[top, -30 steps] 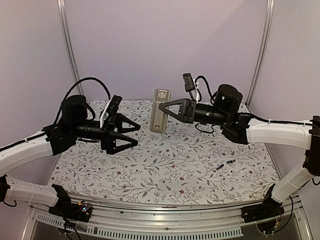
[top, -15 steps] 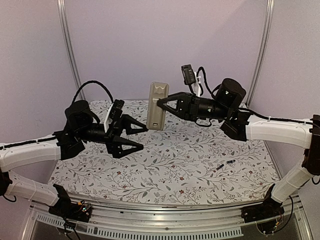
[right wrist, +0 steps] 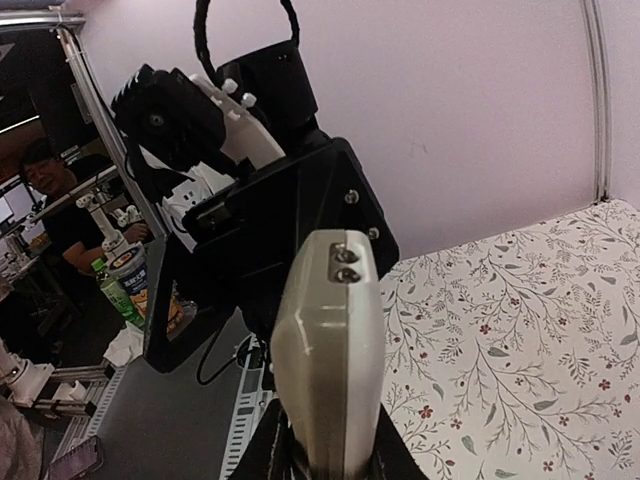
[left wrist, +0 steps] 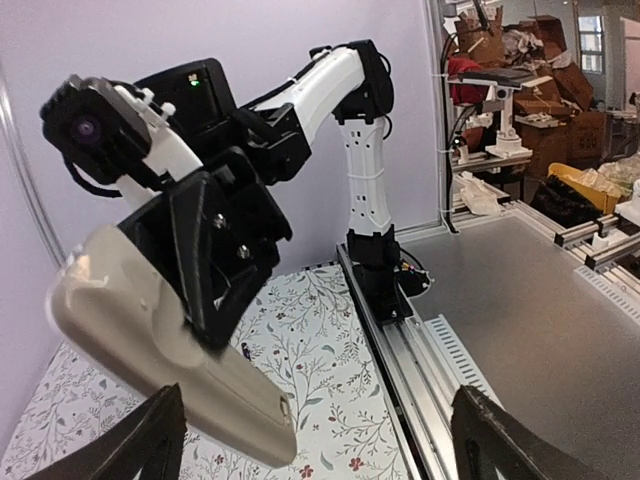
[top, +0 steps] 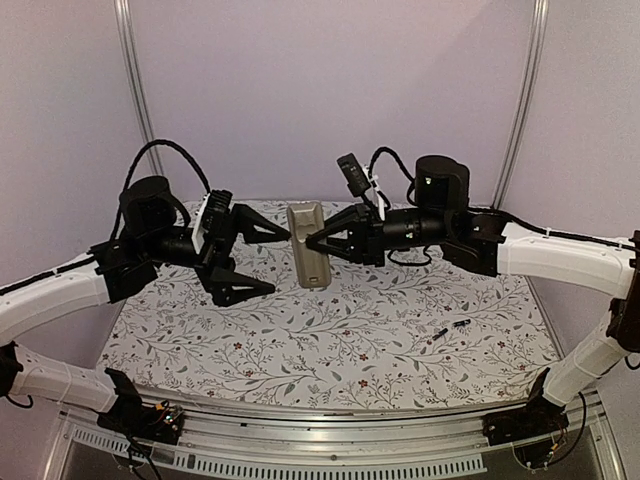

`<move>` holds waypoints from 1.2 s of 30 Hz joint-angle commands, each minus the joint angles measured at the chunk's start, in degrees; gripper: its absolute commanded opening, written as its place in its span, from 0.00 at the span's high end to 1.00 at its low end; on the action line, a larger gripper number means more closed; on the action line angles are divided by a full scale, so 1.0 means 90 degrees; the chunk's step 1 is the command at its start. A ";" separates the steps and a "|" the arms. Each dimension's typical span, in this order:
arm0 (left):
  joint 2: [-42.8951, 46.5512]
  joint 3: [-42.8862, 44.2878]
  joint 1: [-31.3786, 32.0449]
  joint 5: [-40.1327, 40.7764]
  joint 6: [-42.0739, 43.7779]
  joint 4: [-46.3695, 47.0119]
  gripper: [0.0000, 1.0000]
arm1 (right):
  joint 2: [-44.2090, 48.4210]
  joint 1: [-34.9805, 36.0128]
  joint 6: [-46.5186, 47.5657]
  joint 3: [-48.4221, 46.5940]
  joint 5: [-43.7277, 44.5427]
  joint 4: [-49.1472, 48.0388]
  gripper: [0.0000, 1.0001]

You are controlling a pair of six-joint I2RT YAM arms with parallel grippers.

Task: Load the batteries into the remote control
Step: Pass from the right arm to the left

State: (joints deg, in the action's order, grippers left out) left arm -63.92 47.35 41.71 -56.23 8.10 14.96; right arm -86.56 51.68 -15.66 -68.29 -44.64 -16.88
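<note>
Top view: evenly and softly lit. A lilac cast is noted on the walls [top: 330, 90], and only faint shadows are thrown on the patterned surface [top: 330, 340]. Left wrist view: the remote control [left wrist: 130, 330] is softened by blur, while the distance is rendered sharp. Right wrist view: the remote control's pale end is brightly lit, and the left edge is dim.

Lilac walls [top: 330, 90], floral-patterned tabletop [top: 330, 345]
</note>
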 commanded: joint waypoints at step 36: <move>-0.1036 0.2609 0.0482 0.1992 0.1543 -0.4881 0.49 | -0.0137 0.1034 0.3657 -0.1396 0.2188 0.3700 1.00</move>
State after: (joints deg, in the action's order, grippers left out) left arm -71.72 69.73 45.23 -41.74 23.05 -27.44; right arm -89.27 60.97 16.49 -80.05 -22.85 17.89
